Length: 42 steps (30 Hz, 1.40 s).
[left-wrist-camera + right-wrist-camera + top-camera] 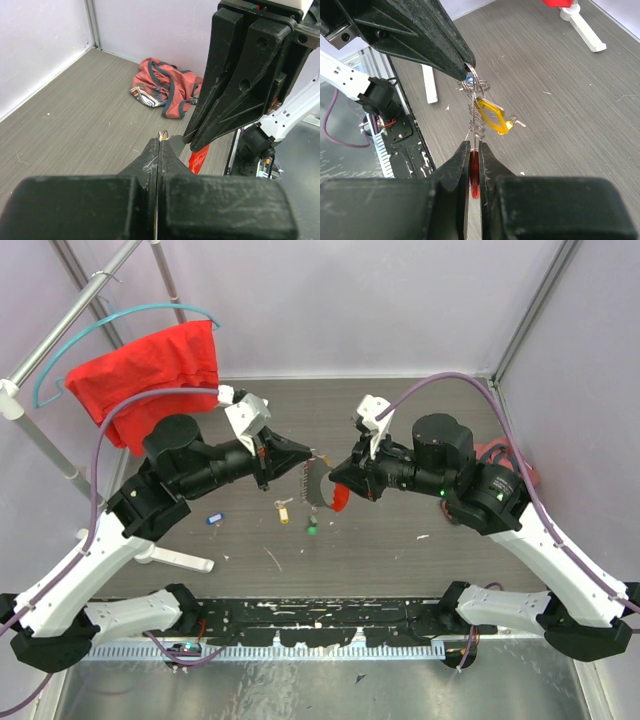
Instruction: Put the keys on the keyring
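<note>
The keyring (318, 484) hangs in the air between my two grippers above the table's middle. My right gripper (475, 147) is shut on its red plastic bar (474, 172). A flat grey plate with wire rings along its edge runs from the bar towards my left gripper (467, 62), which is shut on a thin bit of wire. In the left wrist view the left gripper (160, 142) shows its fingers pressed together, with a bit of wire at the tip. A yellow key (284, 510), a green key (313, 530) and a blue key (214, 519) lie on the table below.
A red cloth (150, 365) hangs on a teal hanger at the back left, on a rack with a white foot (180, 560). A crumpled red and blue cloth (162, 90) lies at the right wall. Purple walls close in the table.
</note>
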Available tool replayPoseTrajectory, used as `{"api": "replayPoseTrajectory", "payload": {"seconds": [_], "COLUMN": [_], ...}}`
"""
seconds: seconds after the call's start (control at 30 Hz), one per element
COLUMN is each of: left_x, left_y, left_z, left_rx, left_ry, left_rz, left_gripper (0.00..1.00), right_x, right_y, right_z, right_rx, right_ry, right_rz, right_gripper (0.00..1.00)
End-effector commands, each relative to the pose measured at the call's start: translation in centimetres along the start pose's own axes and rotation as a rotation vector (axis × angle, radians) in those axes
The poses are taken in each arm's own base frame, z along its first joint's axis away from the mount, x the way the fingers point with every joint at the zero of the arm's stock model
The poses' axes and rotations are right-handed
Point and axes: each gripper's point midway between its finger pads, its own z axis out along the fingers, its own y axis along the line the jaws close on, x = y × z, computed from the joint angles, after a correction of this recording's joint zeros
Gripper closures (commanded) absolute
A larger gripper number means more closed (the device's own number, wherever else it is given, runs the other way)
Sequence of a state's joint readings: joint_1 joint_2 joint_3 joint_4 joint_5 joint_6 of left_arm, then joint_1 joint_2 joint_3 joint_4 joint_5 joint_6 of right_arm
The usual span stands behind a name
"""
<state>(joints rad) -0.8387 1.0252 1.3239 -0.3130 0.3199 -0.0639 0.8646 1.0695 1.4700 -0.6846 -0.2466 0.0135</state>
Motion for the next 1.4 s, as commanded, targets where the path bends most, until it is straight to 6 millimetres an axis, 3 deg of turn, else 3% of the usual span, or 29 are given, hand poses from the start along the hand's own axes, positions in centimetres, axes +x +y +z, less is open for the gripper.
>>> {"api": "replayPoseTrajectory", "payload": {"seconds": [0.0, 0.5, 1.1, 1.37], "left_x": [-0.1, 0.7, 1.3, 0.6], "left_y": [0.8, 1.3, 4.1, 3.9], "left_z": [-0.4, -0.2, 0.9, 1.0], "left_rx": [-0.041, -0.058, -0.216, -0.217], "left_ry": [0.025, 0.095, 0.158, 0.13], "left_rz": [0.028, 0.041, 0.023, 0.011], "left_gripper": [1.0, 1.0, 1.0, 1.0], "right_x": [-4.3, -4.7, -3.8, -2.8], "right_y": [-0.4, -0.6, -1.7, -1.6], "right_z": [-1.7, -1.9, -0.3, 0.8], "right_rx": [0.052, 0.05, 0.093, 0.079], "right_ry": [-0.136, -0.085, -0.04, -0.008], "right_rz": [-0.025, -0.118, -0.077, -0.069], "right_gripper": [0.99, 0.99, 0.99, 0.99]}}
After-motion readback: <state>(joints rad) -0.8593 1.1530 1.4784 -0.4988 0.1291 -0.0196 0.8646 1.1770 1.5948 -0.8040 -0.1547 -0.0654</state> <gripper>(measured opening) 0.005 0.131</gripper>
